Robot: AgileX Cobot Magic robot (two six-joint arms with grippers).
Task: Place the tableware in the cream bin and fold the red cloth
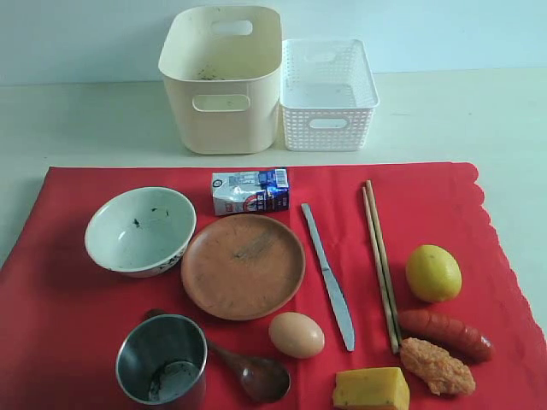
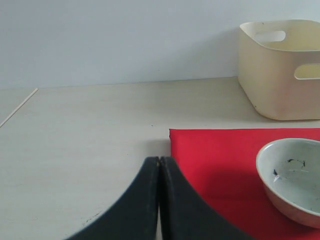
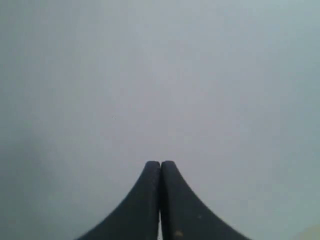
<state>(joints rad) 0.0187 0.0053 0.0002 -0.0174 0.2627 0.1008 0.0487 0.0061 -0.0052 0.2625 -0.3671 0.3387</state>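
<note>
The red cloth [image 1: 77, 316] lies flat across the table with its scalloped edge on the right. On it sit the white speckled bowl [image 1: 140, 229], brown plate [image 1: 243, 266], steel cup [image 1: 162, 359], dark wooden spoon [image 1: 255, 374], silver knife [image 1: 329, 278] and chopsticks [image 1: 379, 260]. The cream bin [image 1: 224, 81] stands behind the cloth. Neither arm shows in the exterior view. My left gripper [image 2: 159, 160] is shut and empty, near the cloth's corner [image 2: 210, 155], with the bowl [image 2: 292, 177] and cream bin [image 2: 280, 67] beyond. My right gripper [image 3: 160, 163] is shut, facing a blank grey wall.
A white perforated basket [image 1: 328, 94] stands right of the cream bin. A small milk carton [image 1: 249, 190], an egg [image 1: 296, 334], a lemon [image 1: 432, 272], a sausage [image 1: 446, 333], a breaded piece [image 1: 437, 366] and a yellow block [image 1: 371, 389] also lie on the cloth.
</note>
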